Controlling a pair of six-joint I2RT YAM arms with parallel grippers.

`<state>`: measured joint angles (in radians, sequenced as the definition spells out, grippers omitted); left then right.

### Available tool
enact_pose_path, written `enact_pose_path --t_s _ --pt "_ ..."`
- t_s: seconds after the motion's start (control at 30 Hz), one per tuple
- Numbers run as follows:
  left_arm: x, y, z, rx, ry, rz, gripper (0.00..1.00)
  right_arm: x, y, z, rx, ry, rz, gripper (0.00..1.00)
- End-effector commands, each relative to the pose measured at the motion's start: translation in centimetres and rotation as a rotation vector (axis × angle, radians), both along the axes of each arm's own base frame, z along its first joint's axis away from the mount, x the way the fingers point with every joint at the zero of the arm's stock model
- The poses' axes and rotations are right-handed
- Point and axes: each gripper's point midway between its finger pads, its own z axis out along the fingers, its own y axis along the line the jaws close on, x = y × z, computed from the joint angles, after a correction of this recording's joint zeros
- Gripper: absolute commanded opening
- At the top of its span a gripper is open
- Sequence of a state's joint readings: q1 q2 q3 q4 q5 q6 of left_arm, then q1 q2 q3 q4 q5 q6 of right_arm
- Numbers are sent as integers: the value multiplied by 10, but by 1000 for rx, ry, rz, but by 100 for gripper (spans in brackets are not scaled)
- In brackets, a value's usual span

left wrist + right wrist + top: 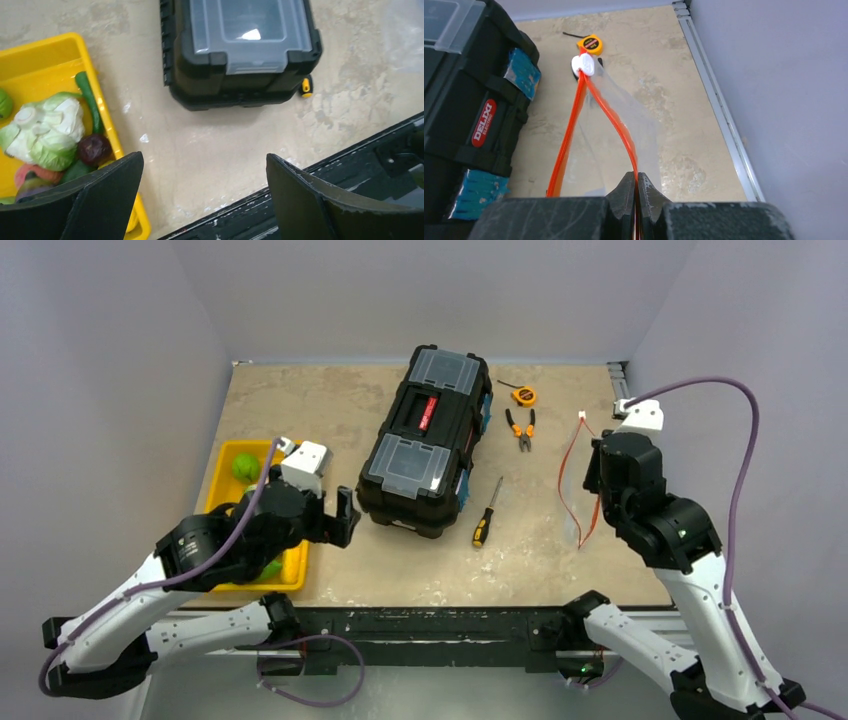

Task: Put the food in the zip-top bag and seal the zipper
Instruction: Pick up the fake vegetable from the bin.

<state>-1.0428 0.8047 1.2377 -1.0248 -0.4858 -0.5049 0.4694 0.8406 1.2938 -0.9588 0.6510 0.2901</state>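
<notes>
At nine o'clock the food [47, 132] lies in the yellow tray [228, 455], the left gripper [203, 165] over its right edge — jaws spread wide, empty. Past the black toolbox [425, 440], at three o'clock, the right gripper [636, 187] pinches the zipper [611, 112] of the zip-top bag [624, 125] — mouth agape.

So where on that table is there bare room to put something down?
Bare tabletop lies between the yellow tray and black toolbox, behind the tray, and along the near edge by the screwdriver. Crowded: far right, around pliers, tape measure and zip-top bag.
</notes>
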Motion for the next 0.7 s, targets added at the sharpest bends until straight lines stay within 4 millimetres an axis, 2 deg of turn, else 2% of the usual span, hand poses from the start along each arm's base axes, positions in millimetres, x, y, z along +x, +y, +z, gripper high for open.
enact_pose_path --t_s 0.0,0.1,0.17,0.23,0.3,0.37,0.43,0.57,0.67 --pt "-5 39 -28 45 11 120 94 13 14 -14 -10 53 44 0" --pt "-6 50 -56 88 66 200 95 31 56 -48 90 101 180 0" --pt "-6 51 -73 106 111 243 95 38 92 -73 176 140 288 0" --pt "-6 51 -84 115 144 278 95 39 122 -93 238 167 376 0" --pt "-5 52 -90 117 157 314 95 37 143 -109 265 197 440 0" --pt "-4 57 -93 116 161 355 95 34 148 -120 274 218 462 0" --pt "-3 63 -96 118 166 392 96 31 146 -124 268 214 460 0" --pt "4 77 -113 124 220 471 96 27 136 -122 256 178 444 0" --pt "11 79 -122 89 256 507 96 23 137 -117 272 157 465 0"
